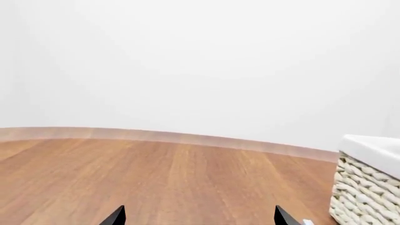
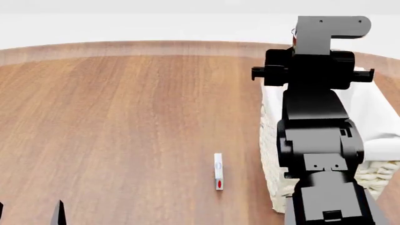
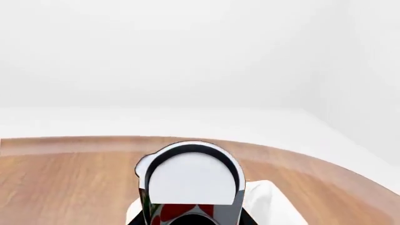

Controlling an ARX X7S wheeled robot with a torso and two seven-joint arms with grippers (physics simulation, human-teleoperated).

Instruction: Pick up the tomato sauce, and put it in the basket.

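Note:
The tomato sauce (image 3: 190, 180) fills the right wrist view: a can with a silver top and a red label with a green edge, held close to the camera. My right gripper (image 3: 190, 221) is shut on it, and only dark finger edges show beside the can. In the head view the right arm (image 2: 315, 117) reaches over the basket (image 2: 381, 122), and a sliver of the can (image 2: 292, 32) peeks out beside the arm's far end. The basket's white lining lies below the can in the right wrist view (image 3: 269, 201). My left gripper (image 1: 200, 220) is open and empty above the wooden table.
A small white stick with a red dot (image 2: 218, 171) lies on the wooden table (image 2: 125, 117) just left of the basket. The basket's woven corner shows in the left wrist view (image 1: 368, 187). The table's far rounded edge meets a white wall.

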